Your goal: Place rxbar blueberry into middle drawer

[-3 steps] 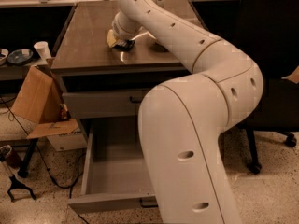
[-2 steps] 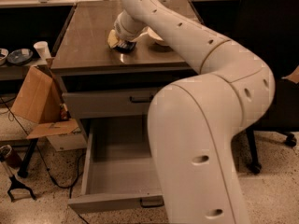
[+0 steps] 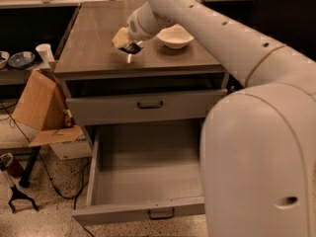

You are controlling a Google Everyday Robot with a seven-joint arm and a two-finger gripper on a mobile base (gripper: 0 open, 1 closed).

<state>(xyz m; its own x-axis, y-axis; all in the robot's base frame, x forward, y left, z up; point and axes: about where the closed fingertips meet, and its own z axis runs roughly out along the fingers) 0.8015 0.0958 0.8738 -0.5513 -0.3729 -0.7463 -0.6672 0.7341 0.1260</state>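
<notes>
Your stock, largest first:

1. Bulky white robot arm (image 3: 256,132), filling the right foreground and reaching up and left over the furniture.
2. Brown-topped grey desk (image 3: 98,43).
3. Wide grey middle drawer (image 3: 148,181), pulled fully out, with a plain floor and a small dark pull on its front.
4. Upper grey drawer front (image 3: 108,107) with a black handle, pushed in.
5. Brown cardboard box (image 3: 34,100), left of the desk, flaps open.
6. White bowl (image 3: 174,36) on the desk.
7. Hand (image 3: 130,47), just above the desk top and left of the bowl, fingers closed on item 8.
8. Small dark blue rxbar blueberry (image 3: 132,48), held clear of the desk.
9. White paper cup (image 3: 45,53), far left.
</notes>
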